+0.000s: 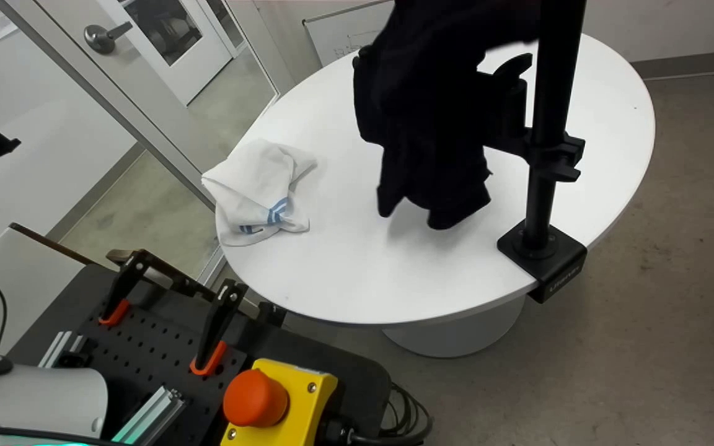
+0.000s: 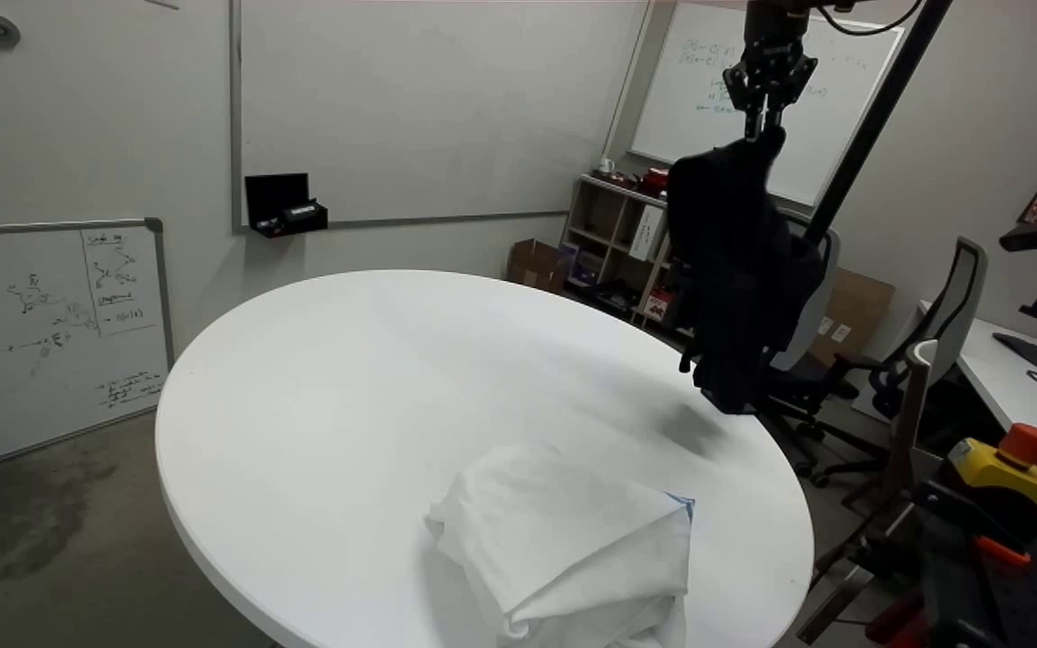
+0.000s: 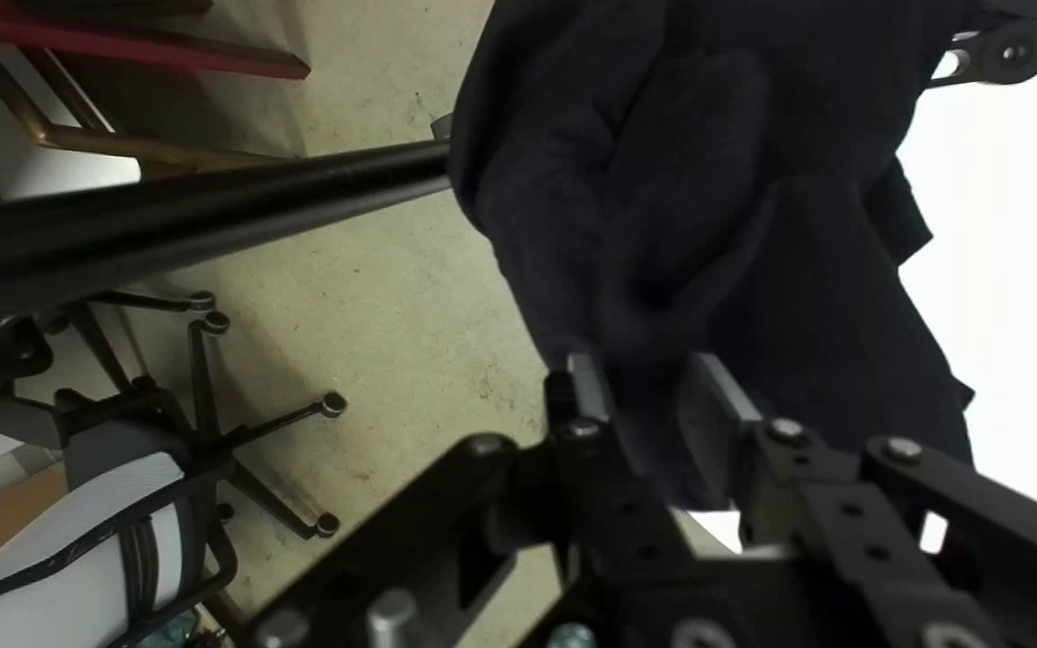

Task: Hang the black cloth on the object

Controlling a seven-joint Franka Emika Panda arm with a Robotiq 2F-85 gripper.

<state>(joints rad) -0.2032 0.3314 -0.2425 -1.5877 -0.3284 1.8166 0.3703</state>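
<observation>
Tool (image 2: 762,126): pinching blk cloth (image 2: 736,265) | shelf (image 2: 598,214): wht item (image 2: 647,231) in upr row, red/wht item (image 2: 658,304) in lwr | wall tray (image 2: 275,193): contents unclr

Open room over white cloth (image 1: 251,179), obstacle (black pole (image 1: 553,105)) on table (image 1: 338,266).

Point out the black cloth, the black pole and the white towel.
Black cloth (image 2: 730,252): in an exterior view, hanging middle.
Black pole (image 1: 553,102): in an exterior view, middle shaft.
White towel (image 1: 251,183): in an exterior view, crumpled middle.
</observation>
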